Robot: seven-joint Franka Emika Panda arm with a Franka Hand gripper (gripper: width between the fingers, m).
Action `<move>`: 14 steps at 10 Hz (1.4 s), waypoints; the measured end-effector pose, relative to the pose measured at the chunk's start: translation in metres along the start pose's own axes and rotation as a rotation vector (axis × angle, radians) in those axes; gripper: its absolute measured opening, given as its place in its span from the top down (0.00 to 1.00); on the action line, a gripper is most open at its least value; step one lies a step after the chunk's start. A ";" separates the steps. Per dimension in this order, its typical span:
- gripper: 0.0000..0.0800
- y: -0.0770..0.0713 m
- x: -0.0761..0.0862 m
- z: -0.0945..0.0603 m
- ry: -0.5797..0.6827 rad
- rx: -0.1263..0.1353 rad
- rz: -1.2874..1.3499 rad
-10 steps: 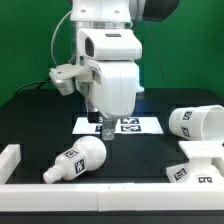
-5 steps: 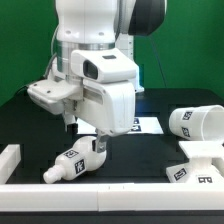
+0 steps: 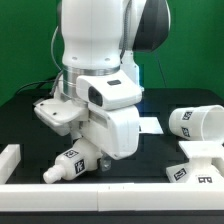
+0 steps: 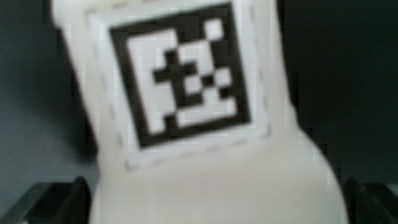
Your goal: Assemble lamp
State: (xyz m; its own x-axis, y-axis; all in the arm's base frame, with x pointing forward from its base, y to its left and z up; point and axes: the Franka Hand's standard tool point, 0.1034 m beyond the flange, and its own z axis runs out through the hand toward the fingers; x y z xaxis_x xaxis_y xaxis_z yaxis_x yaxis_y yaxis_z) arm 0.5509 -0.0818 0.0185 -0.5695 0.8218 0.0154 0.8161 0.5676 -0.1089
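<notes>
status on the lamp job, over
Gripper open, down astride the bulb. Bulb lying on its side, not lifted. Shade and base off to the exterior view's right, nothing in the way.

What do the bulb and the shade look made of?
Bulb: likely white plastic, matte, smooth moulded surface without glare; its tag looks like printed paper. Shade: same opaque white plastic by its look, smooth curved walls; exact make unclear.

White tagged bulb (image 3: 68,163) lies on its side; shade (image 3: 195,122) tipped over beside base (image 3: 200,160).
</notes>
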 end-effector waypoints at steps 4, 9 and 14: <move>0.28 -0.001 -0.001 0.000 0.000 0.000 0.002; 0.28 -0.041 -0.022 -0.020 0.016 -0.028 0.326; 0.28 -0.048 -0.008 -0.018 0.057 0.028 0.904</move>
State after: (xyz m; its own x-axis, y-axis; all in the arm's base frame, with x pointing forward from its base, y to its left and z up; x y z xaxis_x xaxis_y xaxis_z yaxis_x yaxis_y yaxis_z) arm 0.5179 -0.1149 0.0420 0.2934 0.9552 -0.0391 0.9466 -0.2960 -0.1277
